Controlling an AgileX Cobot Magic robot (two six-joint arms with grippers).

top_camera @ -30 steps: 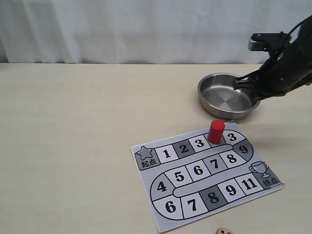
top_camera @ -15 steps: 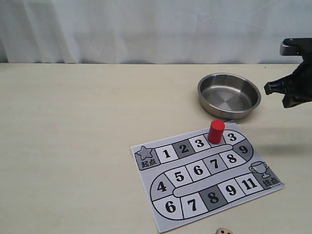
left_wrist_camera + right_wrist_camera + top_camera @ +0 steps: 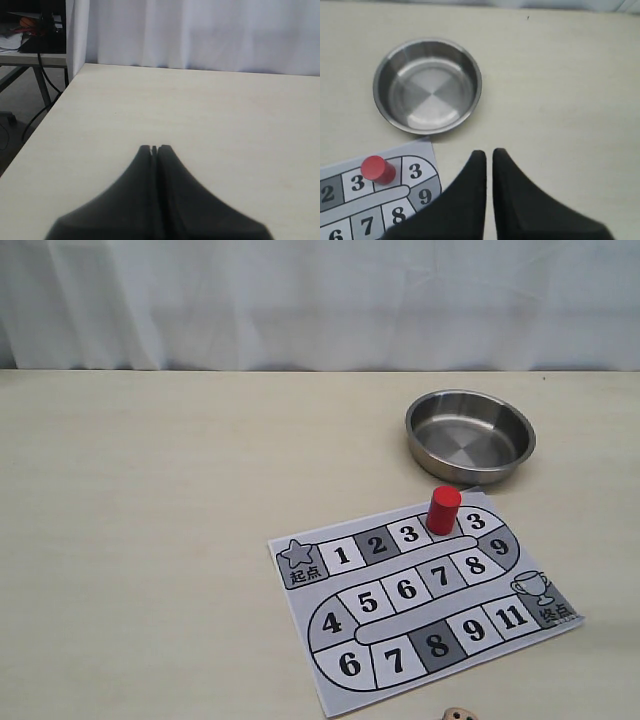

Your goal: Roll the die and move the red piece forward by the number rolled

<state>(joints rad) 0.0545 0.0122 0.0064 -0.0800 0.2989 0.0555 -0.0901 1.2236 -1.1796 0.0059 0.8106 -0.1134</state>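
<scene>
Red and upright, the red piece (image 3: pixel 444 510) stands on the numbered board (image 3: pixel 372 602), on the top-row square between its two 3s. We see the die (image 3: pixel 459 714) just off the board's near edge, past the dark 8, and a steel bowl (image 3: pixel 470 472) just beyond its far corner. The left gripper (image 3: pixel 154 148) and the right gripper (image 3: pixel 489 152) are both pressed together, holding nothing.

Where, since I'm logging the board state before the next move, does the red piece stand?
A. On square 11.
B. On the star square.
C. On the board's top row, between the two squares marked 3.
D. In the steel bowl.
C: the red piece stands upright on the board, in the top-row square between the two 3s.
</scene>
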